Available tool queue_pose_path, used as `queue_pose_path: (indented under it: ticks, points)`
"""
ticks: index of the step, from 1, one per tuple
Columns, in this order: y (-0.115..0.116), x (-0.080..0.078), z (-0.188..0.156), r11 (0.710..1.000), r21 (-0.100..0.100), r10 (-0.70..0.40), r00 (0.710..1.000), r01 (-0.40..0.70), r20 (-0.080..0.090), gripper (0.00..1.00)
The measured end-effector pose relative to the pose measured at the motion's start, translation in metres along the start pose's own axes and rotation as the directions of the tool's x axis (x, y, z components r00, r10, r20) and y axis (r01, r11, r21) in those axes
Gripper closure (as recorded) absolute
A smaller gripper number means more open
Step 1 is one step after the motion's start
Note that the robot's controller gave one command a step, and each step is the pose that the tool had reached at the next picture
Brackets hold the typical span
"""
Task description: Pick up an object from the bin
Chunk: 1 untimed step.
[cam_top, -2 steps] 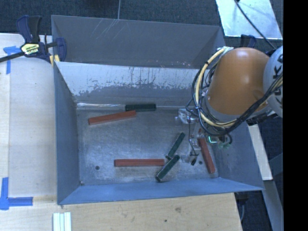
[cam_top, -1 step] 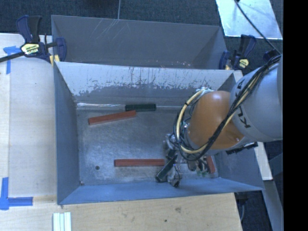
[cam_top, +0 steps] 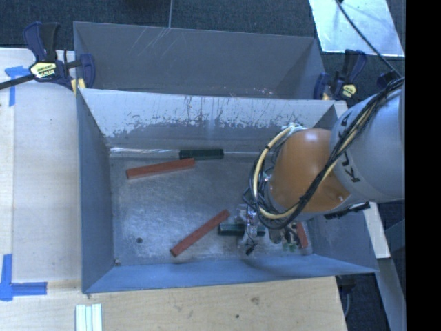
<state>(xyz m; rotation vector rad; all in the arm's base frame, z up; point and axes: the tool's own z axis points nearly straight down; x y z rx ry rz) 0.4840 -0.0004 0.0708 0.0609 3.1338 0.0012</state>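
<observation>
My gripper (cam_top: 249,238) is low over the bin floor near the front right, under the orange cover. Just to its left lies a small dark block (cam_top: 228,229), touching or very near the fingertips. A reddish-brown stick (cam_top: 200,233) lies slantwise from that block toward the front left. Beneath the wrist on the right a small red piece (cam_top: 302,236) peeks out. Most of the gripper is hidden by the cover and cables.
Another reddish-brown stick (cam_top: 160,169) lies toward the back left, and a dark green-black bar (cam_top: 201,154) rests along the back wall. The arm fills the bin's right side.
</observation>
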Motion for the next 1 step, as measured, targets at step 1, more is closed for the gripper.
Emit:
queue_pose_path:
  ticks: [1]
  points:
    - [-0.0034,-0.0247,-0.1497,1.0,0.0,-0.005,1.0,0.005,0.005,1.0]
